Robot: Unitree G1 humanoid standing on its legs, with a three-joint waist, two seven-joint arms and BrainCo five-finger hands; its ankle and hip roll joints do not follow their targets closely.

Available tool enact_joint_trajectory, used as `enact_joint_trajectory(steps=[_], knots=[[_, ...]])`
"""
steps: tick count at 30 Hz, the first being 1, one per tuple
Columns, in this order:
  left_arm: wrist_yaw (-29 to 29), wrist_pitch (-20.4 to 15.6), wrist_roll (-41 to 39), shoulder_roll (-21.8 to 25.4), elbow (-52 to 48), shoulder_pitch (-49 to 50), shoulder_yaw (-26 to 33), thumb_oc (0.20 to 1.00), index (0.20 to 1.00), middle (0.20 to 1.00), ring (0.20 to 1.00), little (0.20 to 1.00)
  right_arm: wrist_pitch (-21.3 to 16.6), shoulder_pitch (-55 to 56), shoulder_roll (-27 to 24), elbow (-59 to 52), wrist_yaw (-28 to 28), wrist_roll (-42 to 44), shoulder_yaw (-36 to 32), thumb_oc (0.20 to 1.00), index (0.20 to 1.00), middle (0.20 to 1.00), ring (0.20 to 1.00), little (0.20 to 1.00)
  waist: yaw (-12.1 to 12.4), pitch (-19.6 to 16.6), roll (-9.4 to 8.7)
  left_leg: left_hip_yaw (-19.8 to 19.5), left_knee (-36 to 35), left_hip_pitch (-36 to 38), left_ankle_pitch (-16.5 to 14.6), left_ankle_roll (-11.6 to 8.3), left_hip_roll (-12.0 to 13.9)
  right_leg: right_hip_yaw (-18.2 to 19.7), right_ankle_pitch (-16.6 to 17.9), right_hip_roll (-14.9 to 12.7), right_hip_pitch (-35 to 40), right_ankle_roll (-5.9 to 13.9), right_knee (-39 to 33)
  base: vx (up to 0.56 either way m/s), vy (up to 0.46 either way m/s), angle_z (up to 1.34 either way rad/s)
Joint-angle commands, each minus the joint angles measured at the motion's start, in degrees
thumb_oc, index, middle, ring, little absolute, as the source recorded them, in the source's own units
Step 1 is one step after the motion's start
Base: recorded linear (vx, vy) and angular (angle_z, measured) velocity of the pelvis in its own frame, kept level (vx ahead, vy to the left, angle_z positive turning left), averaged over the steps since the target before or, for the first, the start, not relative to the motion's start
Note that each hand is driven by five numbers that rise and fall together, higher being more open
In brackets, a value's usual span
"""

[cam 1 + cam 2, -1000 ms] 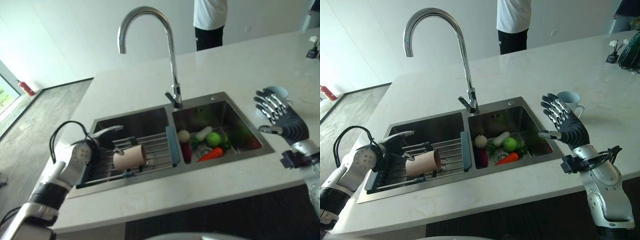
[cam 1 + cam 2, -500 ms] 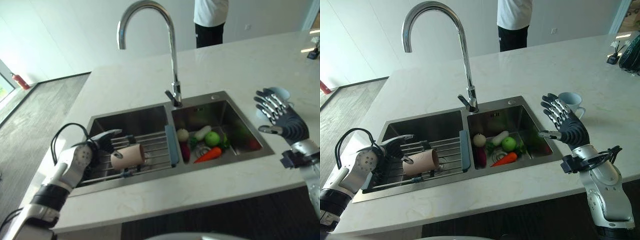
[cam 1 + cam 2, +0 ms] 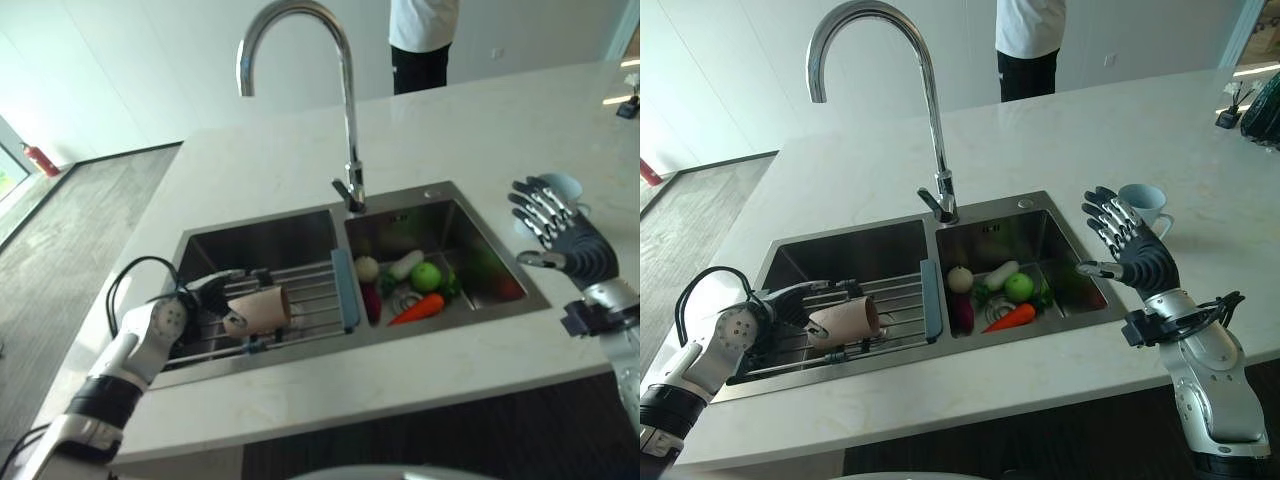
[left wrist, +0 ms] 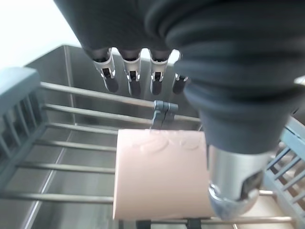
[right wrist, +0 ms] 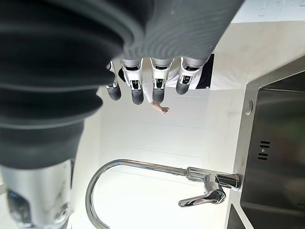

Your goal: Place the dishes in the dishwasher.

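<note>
A beige cup lies on its side on the wire rack across the left sink basin. My left hand is open just left of it. In the left wrist view its straight fingers reach over the cup and the thumb sits beside the cup's side. A pale blue mug stands on the counter right of the sink. My right hand hovers open in front of that mug, palm toward the sink, holding nothing.
The right basin holds a carrot, a green apple and other vegetables. A tall curved faucet rises behind the divider. A person stands beyond the counter. The white counter runs along the front.
My left hand has dropped and moved in closer to the beige cup, its fingers now over it. The right hand stays where it was. The camera shifted slightly.
</note>
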Motion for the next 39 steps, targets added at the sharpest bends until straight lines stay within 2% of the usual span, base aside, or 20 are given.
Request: enact_joint_trajectory(steps=[1,14,39], knots=[[1.44,-0.30,2.39,4.01,0.02,-1.49,2.59,1.000,1.000,1.000,1.000,1.000,-2.83,-2.69,1.04,-0.72,-0.11,-0.33,-1.55,1.000,1.000,1.000,1.000,1.000,-0.60,-1.46,-4.39,-0.35,-0.06,2.08,-7.03,-0.48,-0.45,-1.89,0.07,-4.59,5.72,5.38,-5.36,0.00,0.000,0.00],[2.11,-1.11,6.21,3.51,1.46,-2.17,0.75,1.000,1.000,1.000,1.000,1.000,-2.52,-2.83,0.37,-1.58,0.90,0.69,-1.56,1.000,1.000,1.000,1.000,1.000,-1.05,-1.27,-4.43,-0.13,-0.06,2.08,-7.15,-0.41,-0.49,-1.69,0.18,-4.61,5.53,5.37,-5.36,0.00,0.000,-0.01],[4.42,-1.73,8.39,1.69,7.96,-4.68,-2.38,1.000,1.000,1.000,1.000,1.000,-2.05,-3.67,-0.68,-3.28,2.13,0.34,-1.05,1.000,1.000,1.000,1.000,1.000,-2.22,-1.56,-4.63,0.91,-0.06,2.61,-7.63,-0.18,-0.62,-0.36,0.27,-4.39,5.30,5.41,-5.36,-0.01,0.001,-0.01]])
